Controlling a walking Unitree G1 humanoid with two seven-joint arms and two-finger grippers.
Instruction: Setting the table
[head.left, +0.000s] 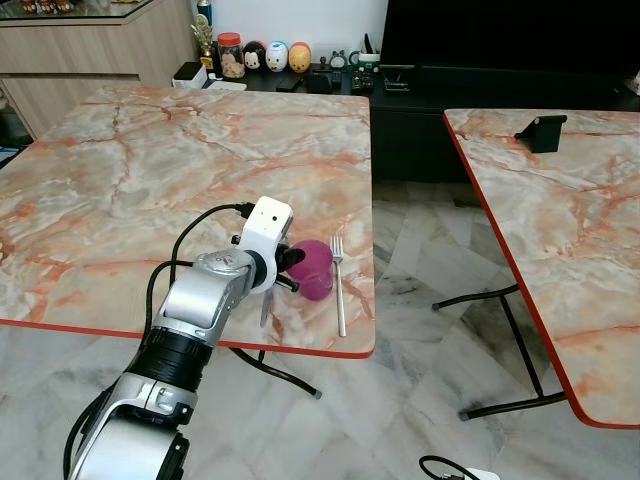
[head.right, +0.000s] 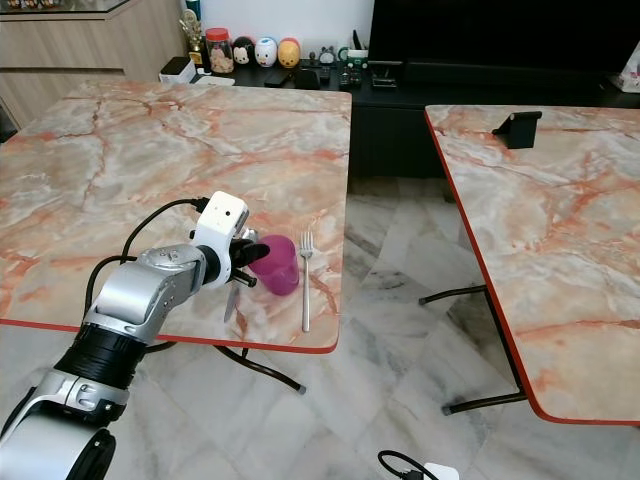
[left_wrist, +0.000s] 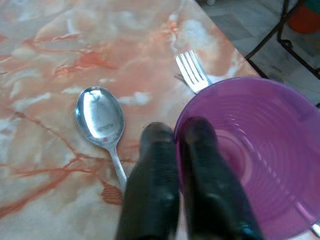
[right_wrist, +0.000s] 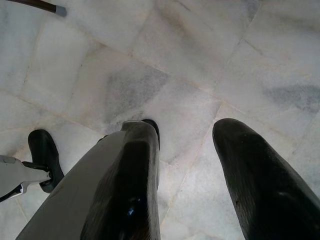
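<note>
A purple cup (head.left: 317, 270) stands near the front right corner of the marble table (head.left: 150, 170). My left gripper (left_wrist: 177, 132) is shut on the cup's rim, one finger inside and one outside. A silver fork (head.left: 339, 285) lies just right of the cup, tines pointing away from me. On the cup's left lies a silver spoon (left_wrist: 100, 117), partly hidden under my wrist in the eye views. My right gripper (right_wrist: 185, 130) hangs open over the tiled floor, holding nothing.
The table's red front edge (head.left: 300, 350) is close to the cup and fork. A second marble table (head.left: 570, 230) stands to the right across a gap of floor, with a black stand (head.left: 540, 132) on it. Figurines and jars (head.left: 270, 55) line a dark cabinet behind.
</note>
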